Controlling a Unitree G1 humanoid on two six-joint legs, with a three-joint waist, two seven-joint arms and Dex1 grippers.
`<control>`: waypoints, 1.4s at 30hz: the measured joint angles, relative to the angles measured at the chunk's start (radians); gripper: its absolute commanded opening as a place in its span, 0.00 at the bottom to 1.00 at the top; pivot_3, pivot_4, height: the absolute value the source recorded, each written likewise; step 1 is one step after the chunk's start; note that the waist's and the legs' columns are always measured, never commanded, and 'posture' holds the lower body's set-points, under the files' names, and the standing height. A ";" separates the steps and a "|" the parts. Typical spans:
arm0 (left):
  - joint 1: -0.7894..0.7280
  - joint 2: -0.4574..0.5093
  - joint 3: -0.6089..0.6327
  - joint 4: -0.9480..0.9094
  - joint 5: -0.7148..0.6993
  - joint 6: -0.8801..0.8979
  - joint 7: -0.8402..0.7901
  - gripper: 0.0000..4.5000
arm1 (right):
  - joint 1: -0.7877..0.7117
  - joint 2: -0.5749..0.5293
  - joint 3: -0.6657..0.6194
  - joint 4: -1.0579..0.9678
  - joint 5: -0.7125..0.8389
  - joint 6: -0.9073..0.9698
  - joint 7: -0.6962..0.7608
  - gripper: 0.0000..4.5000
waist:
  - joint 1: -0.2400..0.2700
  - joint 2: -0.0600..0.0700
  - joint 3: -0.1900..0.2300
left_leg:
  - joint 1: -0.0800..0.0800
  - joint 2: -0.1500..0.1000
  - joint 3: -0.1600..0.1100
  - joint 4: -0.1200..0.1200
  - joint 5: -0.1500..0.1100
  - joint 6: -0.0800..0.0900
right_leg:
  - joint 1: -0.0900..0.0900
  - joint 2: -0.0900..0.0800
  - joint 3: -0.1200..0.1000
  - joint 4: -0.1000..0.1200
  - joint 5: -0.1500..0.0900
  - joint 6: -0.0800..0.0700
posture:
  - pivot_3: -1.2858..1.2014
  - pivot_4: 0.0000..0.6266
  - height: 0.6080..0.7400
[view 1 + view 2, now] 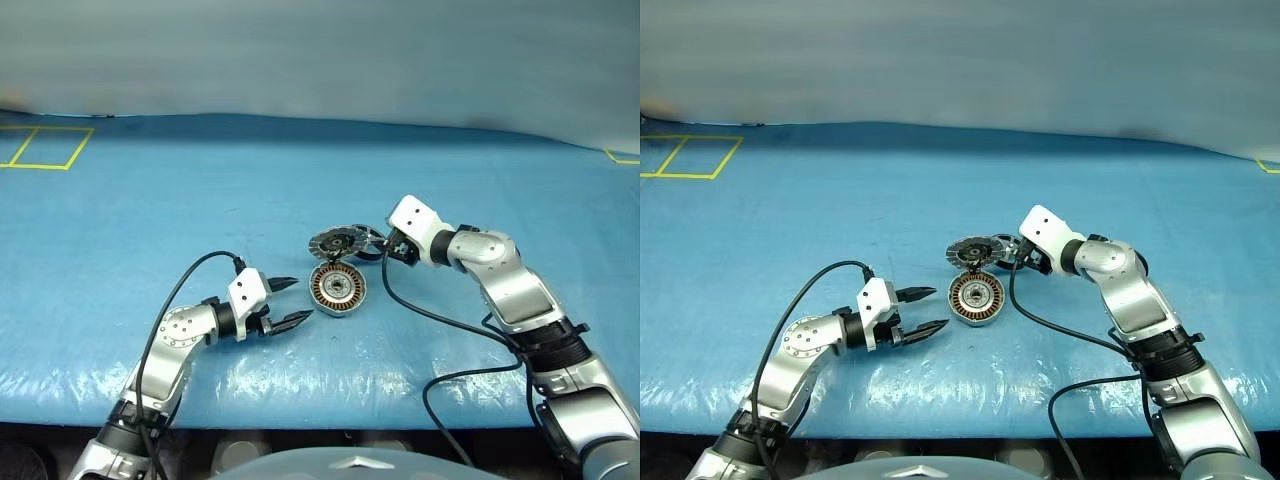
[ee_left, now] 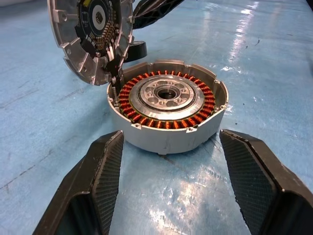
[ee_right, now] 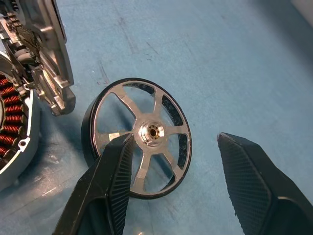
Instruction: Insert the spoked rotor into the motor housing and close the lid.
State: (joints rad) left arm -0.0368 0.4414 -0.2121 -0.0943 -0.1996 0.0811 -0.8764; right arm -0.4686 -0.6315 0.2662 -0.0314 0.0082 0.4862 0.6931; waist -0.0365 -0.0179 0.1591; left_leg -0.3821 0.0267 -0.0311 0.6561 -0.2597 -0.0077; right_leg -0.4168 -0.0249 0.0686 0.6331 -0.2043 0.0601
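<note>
Blue sheeting (image 1: 150,200) covers the table. Right gripper (image 3: 176,161) hangs spread over the spoked rotor (image 3: 139,137), which lies beside the tilted lid (image 1: 334,243). Left gripper (image 1: 288,302), wide, faces the motor housing (image 2: 168,110): copper windings, no rotor inside.

Spoked rotor (image 1: 368,243) partly hidden behind right gripper (image 1: 385,246), at the lid's (image 1: 334,242) three o'clock.

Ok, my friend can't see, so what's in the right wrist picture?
A black spoked rotor with a shiny silver hub lies on the blue table, just past the right gripper's open black fingers. At one edge sit the copper-wound housing and the tilted lid.
</note>
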 measured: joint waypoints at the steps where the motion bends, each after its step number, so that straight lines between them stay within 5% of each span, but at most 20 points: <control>1: 0.006 0.001 0.001 0.000 0.000 -0.001 0.003 0.75 | -0.017 0.008 0.007 0.027 -0.006 -0.009 0.008 0.64 | 0.000 0.000 0.000 | 0.000 0.000 0.000 0.000 0.000 0.000 | 0.000 0.000 0.000 0.000 0.000 0.000 | 0.52 0.24 1.00; 10: 0.018 -0.004 -0.003 -0.001 0.004 -0.003 0.024 0.75 | -0.105 0.025 0.079 0.176 -0.097 -0.107 0.062 0.64 | -0.001 0.000 0.001 | 0.000 0.000 0.000 0.000 0.000 0.000 | 0.001 0.000 0.000 -0.001 0.000 0.000 | 0.52 0.24 1.00; 33: 0.015 -0.010 -0.005 0.002 0.024 -0.014 0.039 0.75 | -0.059 0.008 0.120 0.169 -0.205 -0.185 0.165 0.64 | 0.000 0.000 0.000 | 0.003 0.000 0.000 0.002 0.000 0.000 | 0.004 0.000 0.000 -0.001 0.001 0.001 | 0.52 0.24 1.00; 38: 0.008 -0.016 -0.009 0.009 0.031 -0.021 0.045 0.75 | -0.034 0.006 0.110 0.152 -0.202 -0.194 0.189 0.39 | 0.002 0.000 0.000 | 0.003 0.000 0.000 0.002 0.000 0.000 | 0.004 0.000 0.000 -0.001 0.001 0.001 | 0.52 0.24 1.00; 42: 0.004 -0.019 -0.014 0.009 0.035 -0.021 0.046 0.75 | -0.019 0.007 0.102 0.126 -0.204 -0.179 0.193 0.38 | 0.001 -0.001 0.000 | 0.003 0.000 0.000 0.001 0.000 0.001 | 0.004 0.000 0.000 -0.001 0.001 0.001 | 0.52 0.24 1.00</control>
State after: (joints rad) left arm -0.0330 0.4225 -0.2265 -0.0852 -0.1645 0.0600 -0.8303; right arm -0.4875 -0.6248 0.3687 0.0943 -0.1957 0.3068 0.8861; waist -0.0353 -0.0185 0.1587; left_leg -0.3794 0.0266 -0.0312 0.6574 -0.2601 -0.0072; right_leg -0.4129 -0.0252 0.0683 0.6318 -0.2033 0.0610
